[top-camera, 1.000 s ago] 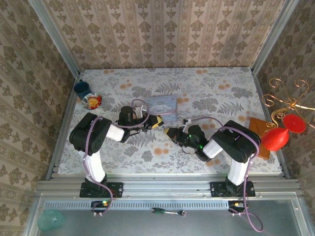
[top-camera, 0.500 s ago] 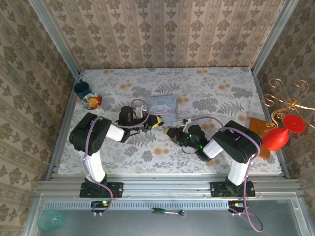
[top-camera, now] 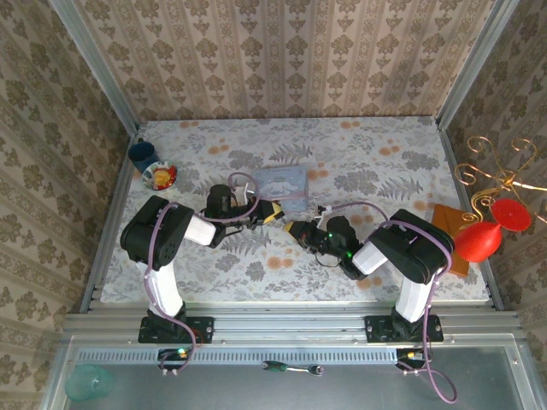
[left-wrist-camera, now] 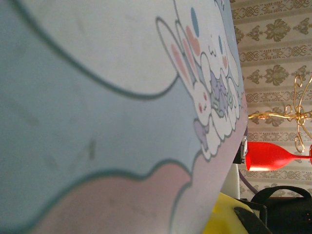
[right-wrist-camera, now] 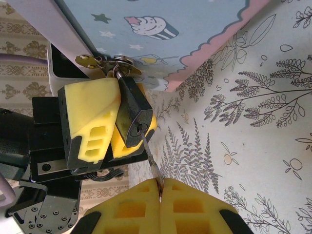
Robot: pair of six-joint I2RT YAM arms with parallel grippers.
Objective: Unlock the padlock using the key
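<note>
In the right wrist view the small black padlock point(right-wrist-camera: 132, 116) hangs by its silvery shackle from the brass hasp point(right-wrist-camera: 105, 62) of a light blue box point(right-wrist-camera: 185, 29). My left gripper point(right-wrist-camera: 119, 127) is shut on the padlock, one yellow finger on each side of its body. My right gripper point(right-wrist-camera: 160, 189) is shut on the key point(right-wrist-camera: 151, 161), and the thin blade reaches up into the keyhole on the padlock's lower face. From above, the left gripper point(top-camera: 272, 212) and right gripper point(top-camera: 295, 229) meet just in front of the box point(top-camera: 282, 182).
The box's cartoon-printed side point(left-wrist-camera: 122, 97) is close against the left wrist camera. A blue cup point(top-camera: 142, 155) and a small bowl point(top-camera: 160, 176) stand at the far left. A red balloon-like object point(top-camera: 479, 242), a gold wire stand point(top-camera: 504, 175) and a brown pad point(top-camera: 449, 224) are at the right edge.
</note>
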